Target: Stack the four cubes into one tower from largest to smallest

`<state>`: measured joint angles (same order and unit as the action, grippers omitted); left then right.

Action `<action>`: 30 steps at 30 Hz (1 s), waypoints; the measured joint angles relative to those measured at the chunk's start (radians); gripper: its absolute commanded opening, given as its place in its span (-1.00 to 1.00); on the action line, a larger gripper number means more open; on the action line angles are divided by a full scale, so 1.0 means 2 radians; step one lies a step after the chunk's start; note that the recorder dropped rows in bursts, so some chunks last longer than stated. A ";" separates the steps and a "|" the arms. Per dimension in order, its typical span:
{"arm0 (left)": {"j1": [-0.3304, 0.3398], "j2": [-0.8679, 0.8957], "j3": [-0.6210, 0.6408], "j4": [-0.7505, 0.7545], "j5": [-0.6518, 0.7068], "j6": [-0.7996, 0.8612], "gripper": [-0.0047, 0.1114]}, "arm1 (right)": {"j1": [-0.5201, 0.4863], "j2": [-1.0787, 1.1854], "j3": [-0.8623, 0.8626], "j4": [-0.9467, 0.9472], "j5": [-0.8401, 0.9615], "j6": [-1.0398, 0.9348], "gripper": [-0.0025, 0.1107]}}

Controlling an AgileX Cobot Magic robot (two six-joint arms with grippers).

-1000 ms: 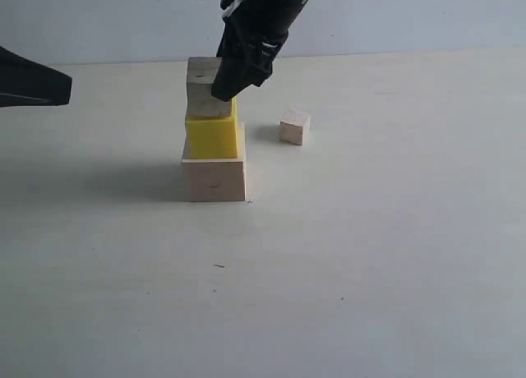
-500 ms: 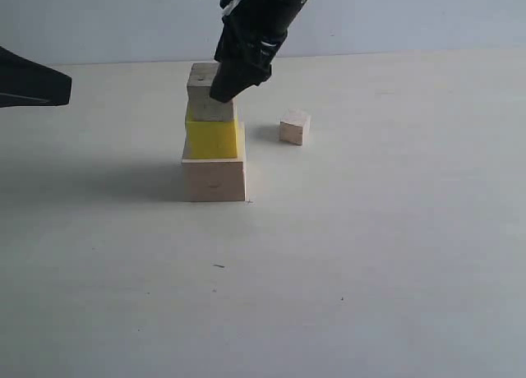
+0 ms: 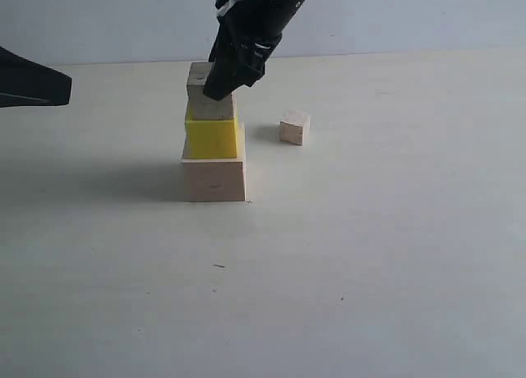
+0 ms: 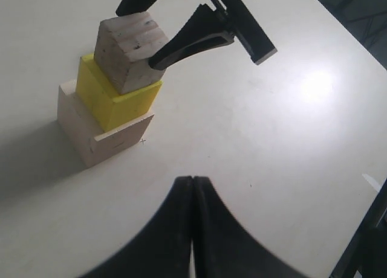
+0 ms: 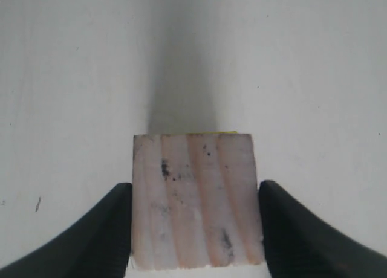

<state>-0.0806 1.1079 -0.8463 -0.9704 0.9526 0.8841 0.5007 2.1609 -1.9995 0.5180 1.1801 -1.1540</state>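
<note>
Three cubes stand as a tower on the white table. The largest pale wood cube [image 3: 214, 179] is at the bottom and the yellow cube [image 3: 212, 138] sits on it. A smaller grainy wood cube [image 3: 204, 89] rests on the yellow one, slightly turned. My right gripper [image 3: 212, 86] reaches down from above and is shut on this top cube [image 5: 196, 199], one finger against each side. The smallest wood cube [image 3: 294, 126] lies alone on the table to the right of the tower. My left gripper [image 4: 192, 181] is shut and empty, hovering well clear of the tower [image 4: 112, 100].
The left arm's dark tip [image 3: 37, 84] pokes in at the left edge of the exterior view. The table edge [image 4: 347, 33] runs past the right arm in the left wrist view. A pale wall stands behind the table.
The right gripper levelled the slightly tilted grainy cube on the yellow cube. The left arm and the smallest cube stayed still.
</note>
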 measured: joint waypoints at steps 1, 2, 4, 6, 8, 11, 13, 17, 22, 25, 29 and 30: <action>0.000 0.000 0.000 0.000 0.000 0.000 -0.92 | 0.000 0.000 0.000 0.000 0.000 0.000 -0.60; 0.000 0.000 0.000 0.000 0.000 0.000 -0.92 | 0.000 0.000 0.000 0.000 0.000 0.000 -0.68; 0.000 0.000 0.000 0.000 0.000 0.000 -0.92 | 0.000 0.000 0.000 0.000 0.002 0.000 -0.80; 0.000 0.000 0.000 0.000 0.000 0.000 -0.92 | 0.000 0.000 0.000 0.000 0.003 -0.001 -0.88; 0.000 0.000 0.000 0.000 0.000 0.000 -0.92 | 0.000 0.000 -0.001 0.000 0.004 -0.001 -0.89; 0.000 0.000 0.000 0.000 0.000 0.000 -0.92 | 0.000 0.000 -0.001 0.000 0.006 -0.001 -0.89; 0.000 0.000 0.000 0.000 0.000 0.000 -0.92 | 0.000 0.000 -0.001 0.000 0.007 -0.001 -0.89; 0.000 0.000 0.000 0.000 0.000 0.000 -0.92 | 0.000 -0.001 -0.001 0.000 0.010 -0.001 -0.89; 0.000 0.000 0.000 0.000 0.000 0.000 -0.92 | 0.000 -0.001 -0.001 0.000 0.010 -0.001 -0.89; 0.000 0.000 0.000 0.000 0.000 0.000 -0.92 | 0.000 -0.002 -0.001 0.000 0.006 -0.001 -0.89; 0.000 0.000 0.000 0.000 0.000 0.000 -0.92 | 0.000 -0.005 -0.001 0.000 0.000 -0.001 -0.89; 0.000 0.000 0.000 0.000 0.000 0.000 -0.92 | 0.000 -0.005 -0.001 0.000 0.000 -0.001 -0.89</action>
<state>-0.0806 1.1079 -0.8463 -0.9704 0.9526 0.8850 0.5007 2.1500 -2.0016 0.5180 1.1809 -1.1554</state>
